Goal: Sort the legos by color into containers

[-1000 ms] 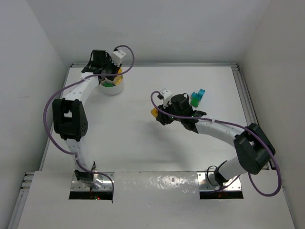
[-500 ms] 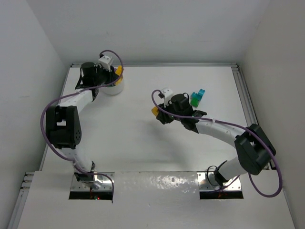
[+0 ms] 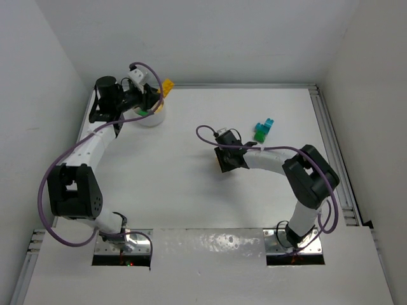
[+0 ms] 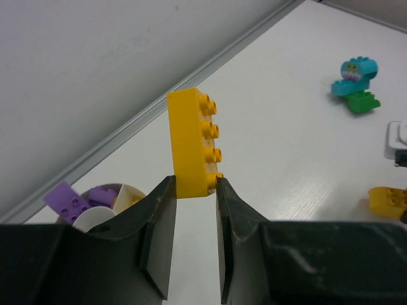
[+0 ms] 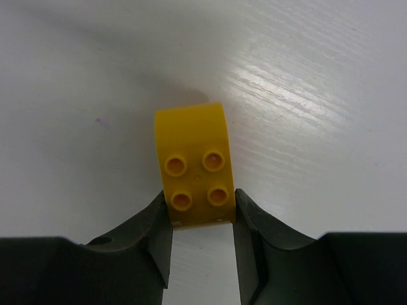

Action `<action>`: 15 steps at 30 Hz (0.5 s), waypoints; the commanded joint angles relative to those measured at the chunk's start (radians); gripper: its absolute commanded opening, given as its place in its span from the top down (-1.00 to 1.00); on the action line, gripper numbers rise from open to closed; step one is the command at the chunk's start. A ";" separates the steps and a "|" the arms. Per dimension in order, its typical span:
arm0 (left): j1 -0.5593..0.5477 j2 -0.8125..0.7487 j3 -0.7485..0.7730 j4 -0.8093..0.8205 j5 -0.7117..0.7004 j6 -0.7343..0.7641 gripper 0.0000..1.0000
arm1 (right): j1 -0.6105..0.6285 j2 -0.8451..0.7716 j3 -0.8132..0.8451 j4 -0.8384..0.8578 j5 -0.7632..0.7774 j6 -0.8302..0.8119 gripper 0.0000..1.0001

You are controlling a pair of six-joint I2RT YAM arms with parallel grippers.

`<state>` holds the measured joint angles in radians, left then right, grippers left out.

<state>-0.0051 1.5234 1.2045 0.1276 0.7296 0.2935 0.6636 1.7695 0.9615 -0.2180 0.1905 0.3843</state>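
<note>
Mid-tabletop (image 3: pixel 172 190), the right pincer (image 5: pixel 202 211) is closed narrowly on a yellow-orange curved brick (image 5: pixel 194 159), its fingers pressing the two sides of the end nearest the wrist. The four studs face the wrist camera. The brick sits low over the white surface with a soft shadow beside it; whether it touches cannot be told. From above, the pincer (image 3: pixel 224 159) hides this brick.

Farther back and to the right, a teal brick (image 3: pixel 266 125) and a green brick (image 3: pixel 261 135) lie touching each other, apart from both arms.

At the far left corner, the left pincer (image 4: pixel 194 185) grips a long yellow brick (image 4: pixel 189 143) by its lower end, so the brick stands upright between the fingers with its studs turned to the right. It is held in the air just beside the bowl (image 3: pixel 152 119), on the bowl's far right side, not inside it. The bowl holds purple bricks (image 4: pixel 68 201) in one section and something green (image 3: pixel 145 112) in another.
</note>
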 commanded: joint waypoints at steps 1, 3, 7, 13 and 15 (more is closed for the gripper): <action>0.004 -0.028 0.018 0.000 0.094 -0.014 1.00 | 0.004 -0.012 -0.006 0.048 0.049 0.025 0.96; 0.004 -0.040 0.010 0.010 0.117 -0.016 1.00 | 0.004 -0.002 -0.007 0.045 0.055 0.018 0.68; 0.004 -0.065 -0.006 0.009 0.169 0.006 1.00 | 0.004 -0.010 -0.035 0.055 0.046 -0.005 -0.27; 0.004 -0.083 -0.013 -0.008 0.270 0.022 1.00 | 0.002 -0.206 -0.099 0.147 -0.009 -0.100 -0.69; 0.004 -0.088 -0.014 -0.009 0.303 0.019 1.00 | -0.002 -0.350 -0.112 0.216 -0.086 -0.148 -0.70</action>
<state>-0.0051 1.4822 1.1946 0.1024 0.9295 0.2985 0.6628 1.6073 0.8375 -0.1551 0.1860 0.3134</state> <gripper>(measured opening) 0.240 0.851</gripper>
